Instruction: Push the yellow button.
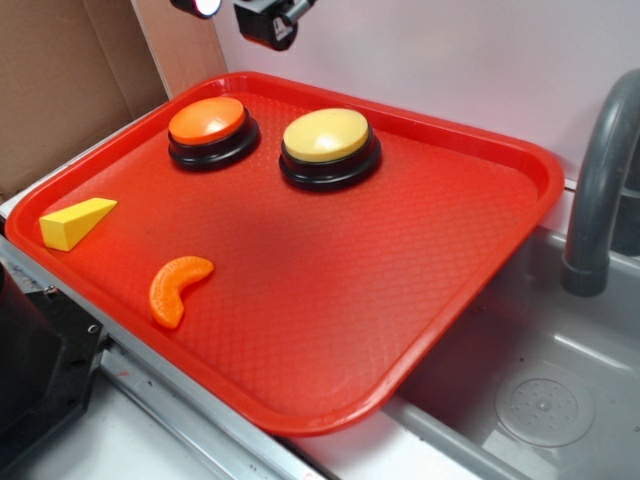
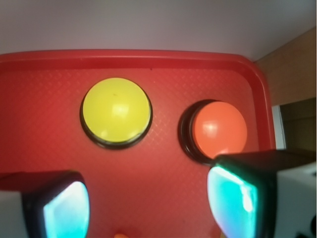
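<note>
Two same-shaped buttons sit side by side on the red tray [image 1: 470, 260], and that is our main risk: the orange button [image 1: 207, 121] lies just beside the yellow button [image 1: 326, 136], so a descent off to one side could press the wrong one.

In the wrist view the fingers [image 2: 67, 208] frame the lower edge of the frame, spread wide apart with nothing between them. The yellow button [image 2: 116, 110] sits left of centre, the orange button [image 2: 220, 129] right of centre, partly behind the right-hand finger. We judge that a straight push down from this pose could land one finger on the orange dome, or between the two bases. A glancing contact on the curved top may also slip off without depressing it.

In the exterior view only the gripper's [image 1: 268, 22] underside shows at the upper edge of the frame, above the tray's far side and well clear of both buttons.

Target appearance: pale yellow domed top, smooth and slightly glossy, on a black circular base, in the upper middle of the exterior frame. It stands upright and unobstructed.

Elsewhere on the tray: yellow wedge block [image 1: 75, 222] and orange slice piece [image 1: 178, 287], lower left, well apart from the buttons.
</note>
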